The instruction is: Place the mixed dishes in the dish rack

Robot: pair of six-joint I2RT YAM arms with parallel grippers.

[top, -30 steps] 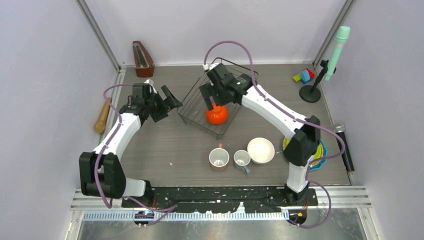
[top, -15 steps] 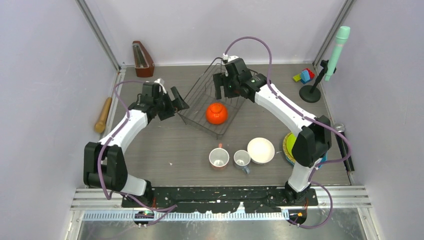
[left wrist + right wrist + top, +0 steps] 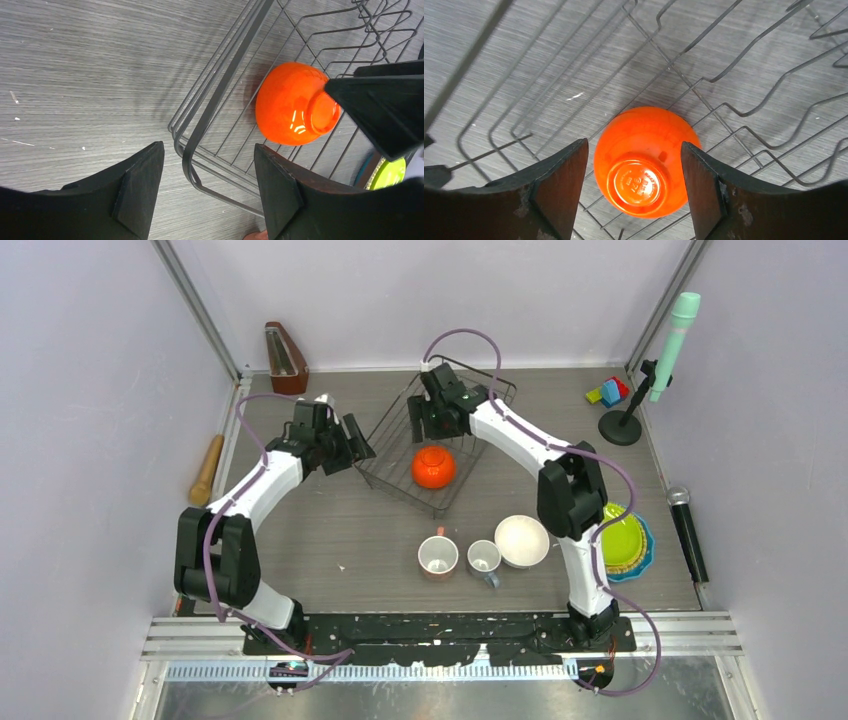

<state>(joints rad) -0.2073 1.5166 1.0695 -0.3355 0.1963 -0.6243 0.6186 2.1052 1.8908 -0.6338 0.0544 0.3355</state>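
The black wire dish rack [image 3: 395, 445] stands mid-table. The orange bowl [image 3: 434, 467] lies upside down inside it. My right gripper [image 3: 425, 422] hovers open above the rack. In the right wrist view the bowl [image 3: 644, 160] lies below, between my open fingers [image 3: 559, 185], apart from them. My left gripper [image 3: 352, 440] is open at the rack's left edge. In the left wrist view the rack's corner rim [image 3: 200, 130] lies between its fingers [image 3: 142, 185]. The white bowl [image 3: 522, 540], pink mug [image 3: 438, 556] and grey mug [image 3: 484, 557] stand near the front. The lime-green plate [image 3: 620, 538] tops the stack of plates at the right.
A metronome [image 3: 286, 358] stands at the back left and a wooden rolling pin [image 3: 207, 470] lies at the left edge. Toy blocks [image 3: 608, 392] and a mint-green microphone on a stand [image 3: 672, 335] are at the back right. A black microphone [image 3: 685, 530] lies at the right.
My right gripper came down above the orange bowl, which stays in the rack. The right elbow swung left, uncovering the plates. My left gripper edged closer to the rack.
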